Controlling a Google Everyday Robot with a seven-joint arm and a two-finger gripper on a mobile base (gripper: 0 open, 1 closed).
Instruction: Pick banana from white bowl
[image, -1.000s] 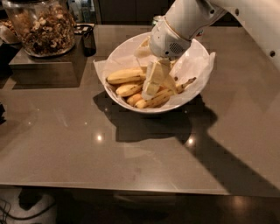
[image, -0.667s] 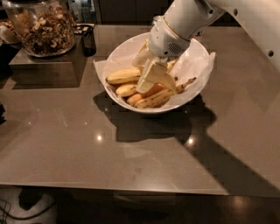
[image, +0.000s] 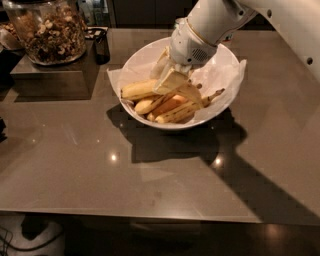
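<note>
The white bowl (image: 227, 82), deep and lined with crinkled white paper, stands at the middle back of the table. Several yellow bananas lie in it. The banana (image: 187, 111), the longest and most arched one with a dark stem tip at the right, lies along the bowl's front. A shorter yellow one (image: 137, 90) lies at the left, and an orange-tinted one (image: 172, 103) lies between them. My gripper (image: 179, 86) reaches down from the upper right into the bowl. Its cream tip sits right on top of the bananas, above the middle of the pile.
A large glass jar of nuts (image: 47, 31) stands on a raised block at the back left, with a small dark object (image: 101, 45) beside it. The grey table (image: 150, 190) stretches toward the front edge. My white arm (image: 280, 20) crosses the upper right.
The gripper's tip has tilted and shifted slightly over the banana pile. The bowl has not visibly moved, but the bananas at the left have shifted slightly.
</note>
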